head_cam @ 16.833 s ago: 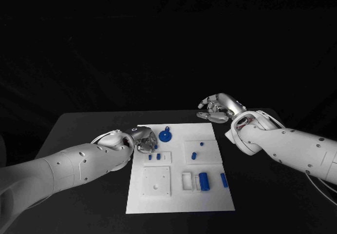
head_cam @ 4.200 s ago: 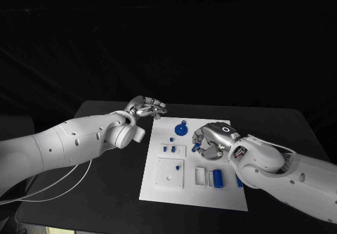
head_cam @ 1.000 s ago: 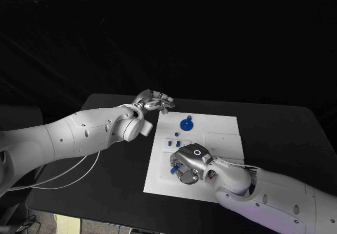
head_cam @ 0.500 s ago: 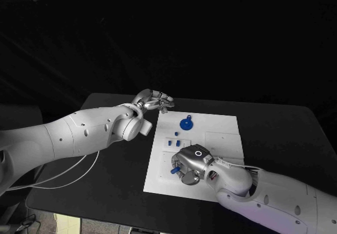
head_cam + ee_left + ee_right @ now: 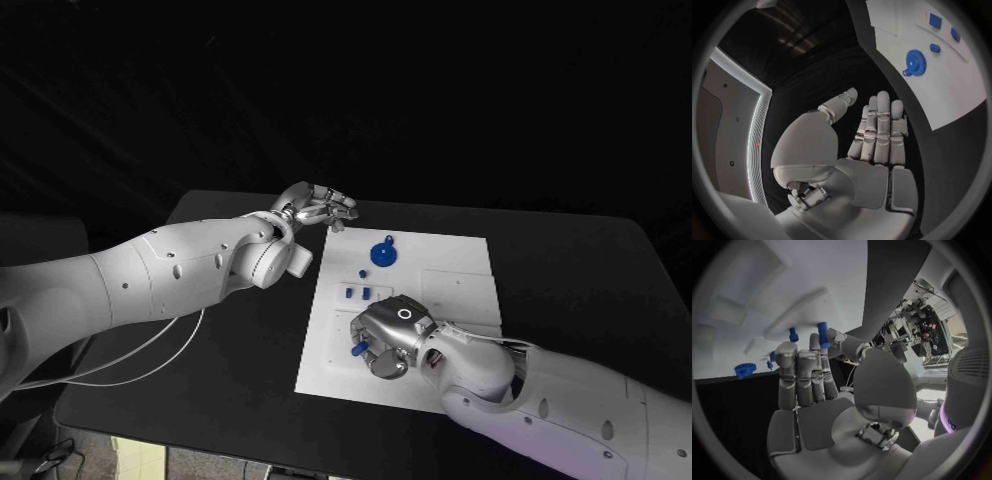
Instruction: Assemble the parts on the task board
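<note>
Matt black table (image 5: 577, 270), smooth, no glare. Flat white task board (image 5: 447, 265) looks like matt plastic; its raised square plates have the same dull finish (seen close in the right wrist view). Small blue parts: round toothed gear (image 5: 382, 254) near the board's far edge and a short peg (image 5: 823, 334) both look like moulded plastic, slight sheen. Left silver hand (image 5: 317, 208) and right silver hand (image 5: 387, 343): brushed-metal look, satin, with grey smooth pads (image 5: 787, 354) on the fingers. Matt white plastic arm shells (image 5: 173, 270). Backdrop behind the table: black, matt, material unclear.
</note>
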Controlling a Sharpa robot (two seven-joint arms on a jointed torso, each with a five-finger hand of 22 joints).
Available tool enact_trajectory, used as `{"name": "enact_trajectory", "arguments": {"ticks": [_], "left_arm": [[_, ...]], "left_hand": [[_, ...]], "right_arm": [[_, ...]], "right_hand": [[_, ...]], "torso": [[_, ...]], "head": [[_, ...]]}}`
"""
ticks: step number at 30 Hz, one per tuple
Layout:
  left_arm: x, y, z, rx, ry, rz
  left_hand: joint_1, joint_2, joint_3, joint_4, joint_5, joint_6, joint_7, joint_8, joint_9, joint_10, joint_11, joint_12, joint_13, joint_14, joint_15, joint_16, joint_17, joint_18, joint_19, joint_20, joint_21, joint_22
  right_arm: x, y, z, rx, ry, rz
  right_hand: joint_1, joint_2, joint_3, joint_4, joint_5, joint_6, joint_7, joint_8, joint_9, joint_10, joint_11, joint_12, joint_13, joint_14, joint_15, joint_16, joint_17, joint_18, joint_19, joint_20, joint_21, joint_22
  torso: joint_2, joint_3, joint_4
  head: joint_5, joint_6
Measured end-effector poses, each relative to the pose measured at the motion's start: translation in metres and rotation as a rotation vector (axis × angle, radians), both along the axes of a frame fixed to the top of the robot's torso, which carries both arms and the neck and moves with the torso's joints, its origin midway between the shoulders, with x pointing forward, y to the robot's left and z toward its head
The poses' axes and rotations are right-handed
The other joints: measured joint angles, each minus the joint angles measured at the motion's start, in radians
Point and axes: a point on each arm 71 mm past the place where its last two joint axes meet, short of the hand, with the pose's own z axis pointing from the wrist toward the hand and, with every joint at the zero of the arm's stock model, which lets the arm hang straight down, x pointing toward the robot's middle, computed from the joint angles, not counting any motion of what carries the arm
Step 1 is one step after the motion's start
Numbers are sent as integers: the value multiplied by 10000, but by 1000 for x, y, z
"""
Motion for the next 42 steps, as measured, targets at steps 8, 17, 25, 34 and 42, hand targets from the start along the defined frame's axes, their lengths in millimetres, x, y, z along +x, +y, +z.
{"name": "enact_trajectory", "arguments": {"ticks": [8,17,25,34,42], "left_arm": [[0,0,0,-3,1,-8],[0,-1,0,-3,3,-10],[0,0,0,-1,5,-2],[0,0,0,1,6,6],[0,1,0,3,7,10]], "left_hand": [[0,0,0,0,0,-10,-10,0,0,-29,-31,0,0,0,0,0,8,12,0,0,0,8],[0,0,-27,27,0,-10,-10,0,-9,-27,-33,0,0,0,0,0,8,93,1,1,0,7],[0,0,-27,27,0,-10,-10,0,-9,-24,-36,0,0,0,1,-39,18,90,14,14,0,6],[0,0,-27,27,0,-11,-12,0,-8,-52,-8,0,0,0,0,-38,27,84,14,15,0,15],[0,0,-27,27,0,-9,-10,0,-17,-73,8,0,0,0,0,-38,27,75,14,15,0,14]], "right_arm": [[0,7,0,-189,-50,97],[-1,10,-2,-265,54,159],[-2,8,-5,-260,249,104],[0,4,-4,44,241,-65],[0,-7,1,683,131,-286]], "right_hand": [[-4,5,54,55,0,-17,-11,-1,-4,0,0,4,-7,-1,-1,0,-13,0,0,2,0,-1],[-662,-460,-182,352,145,-145,153,-186,-124,-215,144,-264,-82,-64,19,-50,-40,6,-25,53,-1,-2],[-912,-726,-926,326,115,-559,346,-425,-253,-610,323,-541,-145,-125,195,-49,-41,16,-129,50,-2,-2],[-951,-765,-1391,103,115,-1208,587,-790,-423,-1326,536,-974,-341,-269,442,-50,-40,3,-242,90,-59,-3],[-951,-765,-1594,-100,78,-1618,763,-914,-467,-1755,745,-997,-514,-377,551,-90,-63,-103,-345,88,-176,-4]], "torso": [[0,-6,5],[1,-15,10],[1,-13,6],[1,6,-1],[1,9,-3]], "head": [[-15,-12],[-23,-33],[-20,-41],[-10,-43],[-16,-19]]}}
